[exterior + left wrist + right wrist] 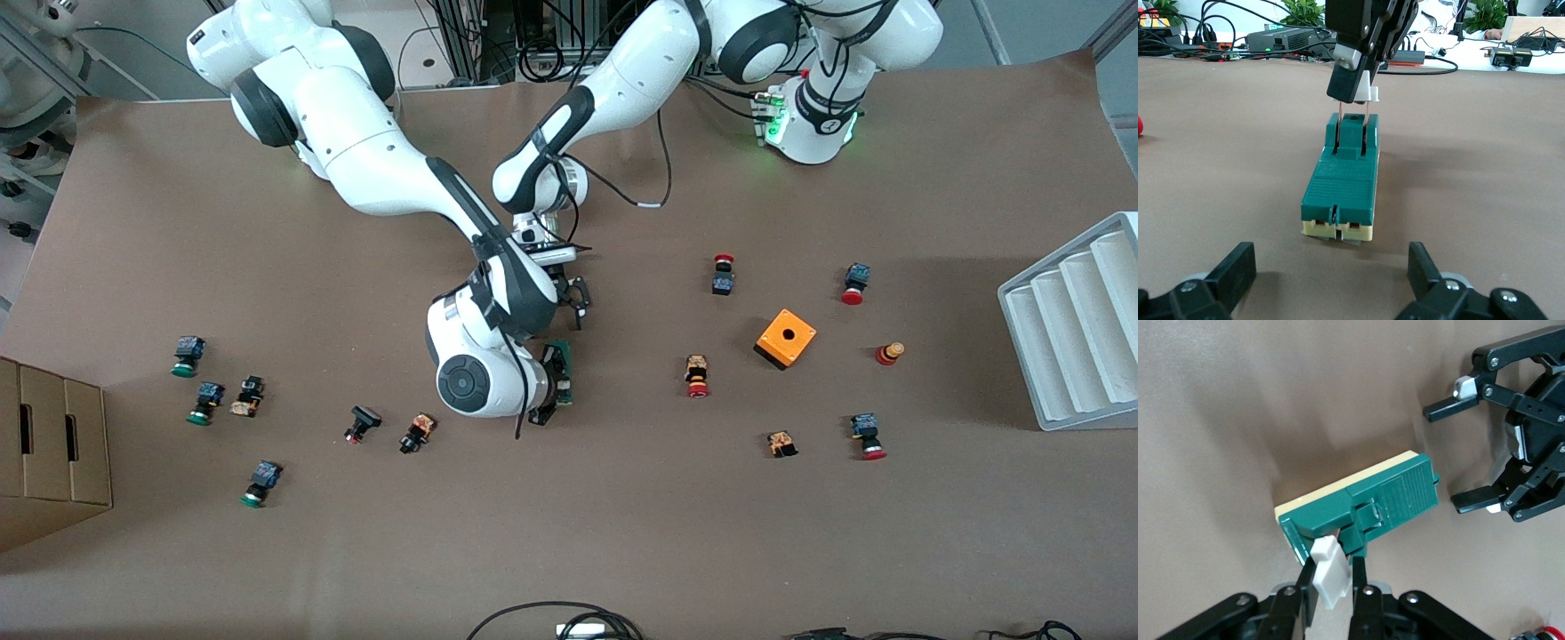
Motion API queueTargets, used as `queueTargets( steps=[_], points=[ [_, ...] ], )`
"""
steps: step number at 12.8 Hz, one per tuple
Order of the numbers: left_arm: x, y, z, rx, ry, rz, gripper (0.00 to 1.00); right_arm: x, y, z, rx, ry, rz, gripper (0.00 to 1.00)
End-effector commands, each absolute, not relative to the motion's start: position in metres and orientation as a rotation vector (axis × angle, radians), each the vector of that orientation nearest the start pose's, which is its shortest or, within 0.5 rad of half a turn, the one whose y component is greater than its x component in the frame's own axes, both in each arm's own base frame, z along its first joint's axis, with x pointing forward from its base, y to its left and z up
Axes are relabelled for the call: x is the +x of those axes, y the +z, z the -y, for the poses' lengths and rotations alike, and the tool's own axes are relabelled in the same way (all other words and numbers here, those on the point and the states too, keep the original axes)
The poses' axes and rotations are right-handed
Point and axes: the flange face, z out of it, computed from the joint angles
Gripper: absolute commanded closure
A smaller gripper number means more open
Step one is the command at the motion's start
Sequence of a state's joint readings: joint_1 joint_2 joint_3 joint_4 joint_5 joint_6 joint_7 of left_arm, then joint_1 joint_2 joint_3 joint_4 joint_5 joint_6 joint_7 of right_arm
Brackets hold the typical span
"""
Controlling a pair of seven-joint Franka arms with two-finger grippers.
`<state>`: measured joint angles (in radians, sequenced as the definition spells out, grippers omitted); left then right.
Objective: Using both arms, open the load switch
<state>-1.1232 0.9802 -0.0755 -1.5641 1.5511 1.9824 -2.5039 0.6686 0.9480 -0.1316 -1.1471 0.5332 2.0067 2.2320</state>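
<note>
Load switch, a narrow green plastic bar on a cream base (1340, 187), lies flat on the brown tabletop (622, 533) near the middle, between the two arms. At one end sits its white block piece (1331, 572) on two thin metal pins, and this piece is partly raised out of the green body. I judge the switch to be light, stiff and smooth, so it may slide or lift when only one end is pulled. The pins look thin and could bend if the pull is not straight.

The right gripper (1333, 583) is over that end, its jaws partly open around the white block. This small block is the proper place for pulling. The left gripper (1331, 283) is low, just beside the other end of the switch, its jaws spread wide and not touching it. I think it should take the green body by its long sides, near the cream base, to hold it down.

Around are many small push-buttons with red or green caps, for example one (698, 375) toward the left arm's end, and an orange box with a hole (785, 338). All are well apart from the switch. Nothing stands in the way of the grippers.
</note>
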Motion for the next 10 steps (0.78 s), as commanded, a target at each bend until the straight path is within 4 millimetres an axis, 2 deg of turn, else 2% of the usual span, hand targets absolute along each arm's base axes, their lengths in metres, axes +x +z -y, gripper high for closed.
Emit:
queueTargets(
  steps=[1, 4, 10],
  points=[
    [0.277, 0.004, 0.581, -2.639, -1.533, 0.223, 0.0, 0.609, 0.233, -0.443, -1.825, 0.637, -2.506, 0.74],
    [0.277, 0.004, 0.581, -2.639, -1.533, 0.223, 0.0, 0.605, 0.242, -0.449, -1.839, 0.651, -2.487, 0.74],
    [0.278, 0.005, 0.582, -2.64, -1.535, 0.223, 0.0, 0.593, 0.242, -0.448, -1.891, 0.639, -2.479, 0.75]
  ],
)
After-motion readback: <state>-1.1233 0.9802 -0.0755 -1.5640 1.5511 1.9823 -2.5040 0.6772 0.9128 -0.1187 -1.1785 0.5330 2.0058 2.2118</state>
